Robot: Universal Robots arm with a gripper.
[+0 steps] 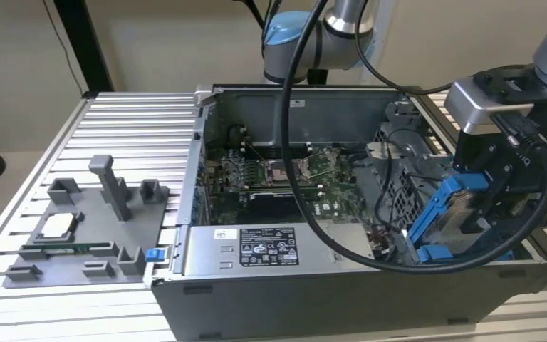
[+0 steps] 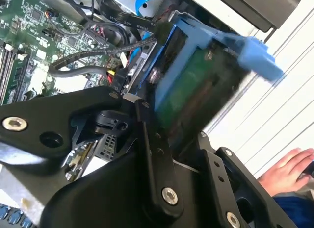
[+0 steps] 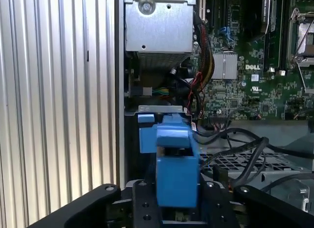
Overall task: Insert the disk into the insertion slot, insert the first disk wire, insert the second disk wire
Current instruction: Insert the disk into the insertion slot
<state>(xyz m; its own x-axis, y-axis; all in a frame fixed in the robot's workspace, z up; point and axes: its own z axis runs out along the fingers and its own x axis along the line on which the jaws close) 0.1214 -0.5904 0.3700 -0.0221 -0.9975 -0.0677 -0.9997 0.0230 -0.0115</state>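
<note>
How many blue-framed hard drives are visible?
1: the silver hard drive in its blue plastic carrier, by the open gripper at the exterior view's right; others may be hidden.

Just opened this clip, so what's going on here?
A single robot arm is working over an open computer case. Its hand is open around the disk in its blue carrier frame. The disk is tilted at the case's corner on the exterior view's right, right beside the insertion slot. It is not yet seated flat in the slot.
</note>
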